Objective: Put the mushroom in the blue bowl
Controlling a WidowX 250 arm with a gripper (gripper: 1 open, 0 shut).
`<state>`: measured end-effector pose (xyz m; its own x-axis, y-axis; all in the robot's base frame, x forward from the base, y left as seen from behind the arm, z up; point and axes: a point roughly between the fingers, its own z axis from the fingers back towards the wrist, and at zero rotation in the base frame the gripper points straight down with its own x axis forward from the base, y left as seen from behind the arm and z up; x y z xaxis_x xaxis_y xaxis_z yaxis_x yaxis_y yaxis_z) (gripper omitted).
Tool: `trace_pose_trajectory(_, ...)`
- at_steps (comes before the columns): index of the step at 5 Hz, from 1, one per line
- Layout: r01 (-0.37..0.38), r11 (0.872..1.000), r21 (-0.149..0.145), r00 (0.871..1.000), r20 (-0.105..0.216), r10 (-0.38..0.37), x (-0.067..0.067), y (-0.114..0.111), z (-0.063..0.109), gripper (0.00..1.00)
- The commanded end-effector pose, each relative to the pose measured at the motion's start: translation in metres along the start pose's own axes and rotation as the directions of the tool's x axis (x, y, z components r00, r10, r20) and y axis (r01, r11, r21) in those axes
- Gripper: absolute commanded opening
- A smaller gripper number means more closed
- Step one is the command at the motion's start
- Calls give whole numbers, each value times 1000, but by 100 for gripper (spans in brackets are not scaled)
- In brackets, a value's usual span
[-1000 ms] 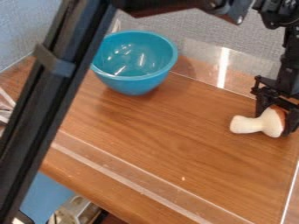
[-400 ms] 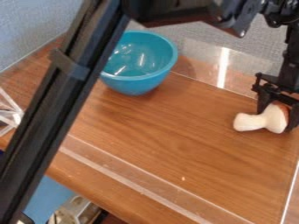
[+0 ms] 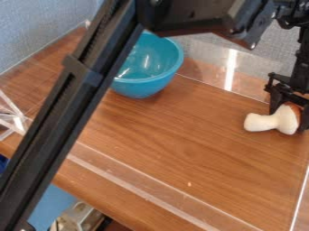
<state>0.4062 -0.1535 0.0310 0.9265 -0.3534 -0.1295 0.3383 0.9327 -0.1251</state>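
A wooden table [image 3: 169, 135] holds a blue bowl [image 3: 147, 68] at the back left. Far right, the black pincer [image 3: 290, 106] points down, jaws partly open astride the mushroom [image 3: 268, 122], which lies on its side.

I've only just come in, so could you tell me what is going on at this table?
A robot arm is working on a toy mushroom lying on its side near the right edge of the wooden table. Its gripper points down right over the mushroom, jaws either side of the cap end; a firm grip can't be confirmed. The blue bowl sits apart at the back left, with no mushroom in it.
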Motion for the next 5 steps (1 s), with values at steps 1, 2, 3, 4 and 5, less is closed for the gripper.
trace_pose_trajectory(1, 7, 1000, 0, 998, 57, -7, 9, -1, 19, 0)
trace_pose_trajectory(2, 68, 998, 4, 997, 48, -68, 11, -8, 23, 0)
trace_pose_trajectory(3, 129, 992, 9, 991, 37, -129, 12, -15, 26, 0)
trace_pose_trajectory(4, 139, 990, 7, 990, 38, -139, 13, -19, 24, 0)
trace_pose_trajectory(5, 150, 989, 5, 988, 36, -150, 15, -23, 21, 0)
